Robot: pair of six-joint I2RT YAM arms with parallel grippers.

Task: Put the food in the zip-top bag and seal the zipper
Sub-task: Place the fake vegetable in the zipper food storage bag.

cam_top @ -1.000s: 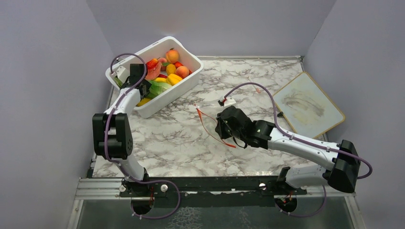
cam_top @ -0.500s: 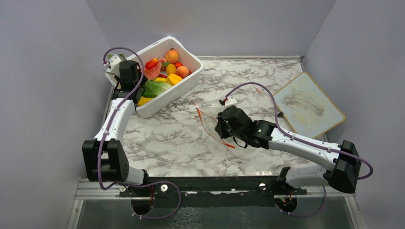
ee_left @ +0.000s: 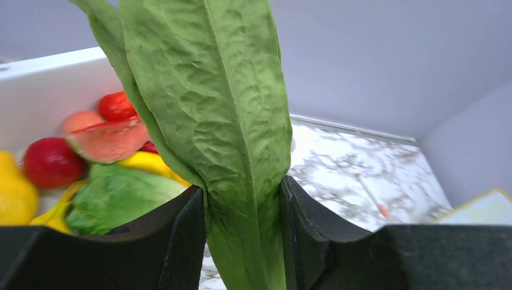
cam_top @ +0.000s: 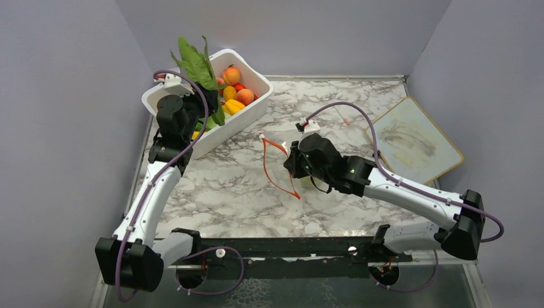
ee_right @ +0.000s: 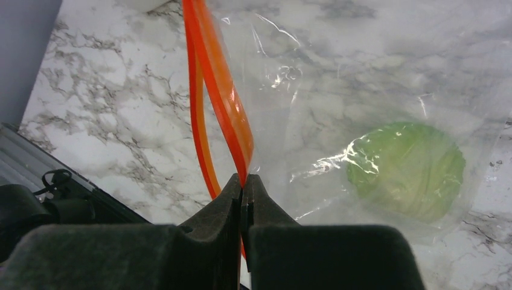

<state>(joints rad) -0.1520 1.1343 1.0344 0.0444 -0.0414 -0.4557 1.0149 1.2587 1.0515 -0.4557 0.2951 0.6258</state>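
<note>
Leafy bunch (ee_left: 211, 103) stands upright, pinched at its stalk between the fingers of the left gripper (ee_left: 241, 235), above the white tub (cam_top: 237, 122) of toy fruit (cam_top: 231, 76). To the right, on the marble surface (cam_top: 218, 192), the right gripper (ee_right: 244, 187) is pressed together on the orange-red zipper (ee_right: 220, 90) of the clear zip-top bag (ee_right: 338, 78), holding its mouth raised. A round green cabbage (ee_right: 404, 169) lies inside the bag.
</note>
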